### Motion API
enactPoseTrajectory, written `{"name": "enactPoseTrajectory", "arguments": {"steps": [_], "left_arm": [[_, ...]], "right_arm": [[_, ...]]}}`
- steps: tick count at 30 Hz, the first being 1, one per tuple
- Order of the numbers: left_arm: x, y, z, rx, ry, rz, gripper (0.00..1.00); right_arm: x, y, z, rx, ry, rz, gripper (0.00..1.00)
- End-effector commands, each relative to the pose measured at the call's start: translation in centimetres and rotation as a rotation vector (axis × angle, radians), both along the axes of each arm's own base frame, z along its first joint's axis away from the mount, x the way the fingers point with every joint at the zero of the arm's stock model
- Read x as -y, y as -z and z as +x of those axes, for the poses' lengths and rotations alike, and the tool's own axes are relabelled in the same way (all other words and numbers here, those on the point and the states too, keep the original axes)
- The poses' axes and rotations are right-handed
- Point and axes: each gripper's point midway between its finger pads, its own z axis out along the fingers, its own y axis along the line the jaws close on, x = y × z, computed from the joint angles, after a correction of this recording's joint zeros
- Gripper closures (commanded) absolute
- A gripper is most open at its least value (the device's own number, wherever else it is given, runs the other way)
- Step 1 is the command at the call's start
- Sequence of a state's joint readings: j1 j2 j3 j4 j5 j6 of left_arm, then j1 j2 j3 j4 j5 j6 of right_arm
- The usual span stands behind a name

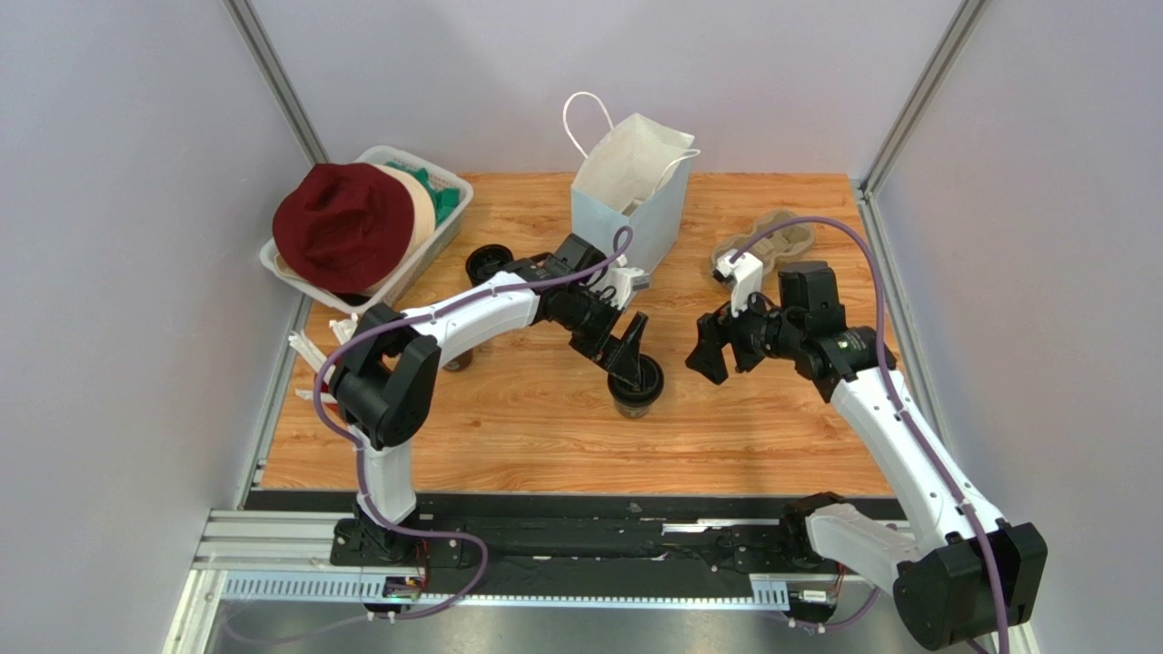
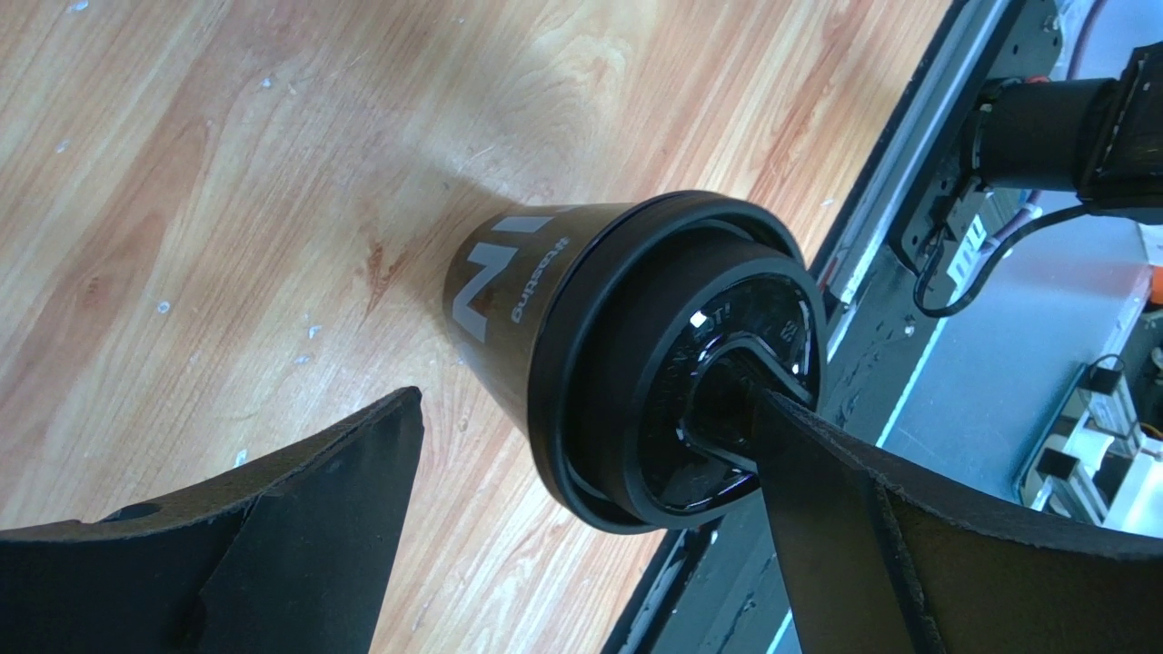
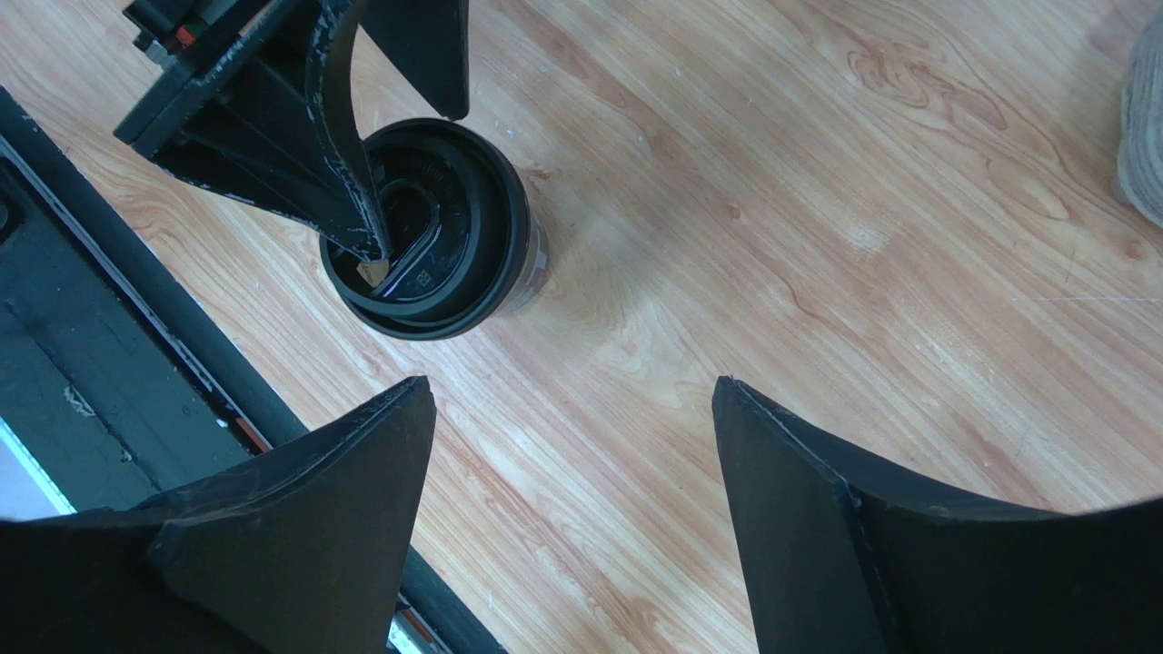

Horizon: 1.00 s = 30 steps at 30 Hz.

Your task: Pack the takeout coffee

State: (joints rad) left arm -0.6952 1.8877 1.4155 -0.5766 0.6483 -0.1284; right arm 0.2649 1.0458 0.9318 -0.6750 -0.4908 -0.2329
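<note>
Top view: the coffee cup (image 1: 636,384) is standing upright mid-bench (image 1: 546,423), toward the front, well apart from the pale-blue bag (image 1: 628,191) at the back. L pincer (image 1: 631,352) is hanging right over it. R pincer (image 1: 707,352) is hovering near, to its right.

L wrist view: jaws are gaping wide, not gripping. One finger (image 2: 887,545) is sitting on the lid (image 2: 710,320) at the sip recess, the other is off the cup wall.

R wrist view: jaws are gaping wide too, nothing btwn them, cup up ahead.

I'm guessing it's light: thin paper wall, slick plastic lid, so squashable and tippy. Can't tell if it's full. Best hold is prob. across the wall just under the lid rim, w/ a gentle squeeze, keeping it upright.
</note>
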Motion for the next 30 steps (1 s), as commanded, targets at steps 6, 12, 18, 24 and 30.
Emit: {"name": "enactPoseTrajectory", "arguments": {"steps": [6, 12, 18, 24, 30], "left_arm": [[1.8, -1.8, 0.3, 0.018, 0.048, -0.093, 0.09], [1.7, -1.0, 0.1, 0.016, 0.067, -0.087, 0.24], [1.9, -0.2, 0.1, 0.002, 0.075, -0.084, 0.36], [1.7, 0.8, 0.1, -0.016, 0.078, -0.071, 0.58], [1.1, 1.8, 0.4, -0.029, 0.05, -0.054, 0.61]], "right_arm": [[-0.5, -0.5, 0.1, 0.021, -0.029, 0.029, 0.22], [-0.8, -0.5, -0.1, 0.015, -0.044, 0.036, 0.24], [-1.0, -0.3, -0.5, -0.005, -0.059, 0.047, 0.27], [-1.7, 0.0, -1.4, -0.05, -0.104, 0.078, 0.28], [-2.7, 1.4, -2.0, -0.155, -0.145, 0.121, 0.29]]}}
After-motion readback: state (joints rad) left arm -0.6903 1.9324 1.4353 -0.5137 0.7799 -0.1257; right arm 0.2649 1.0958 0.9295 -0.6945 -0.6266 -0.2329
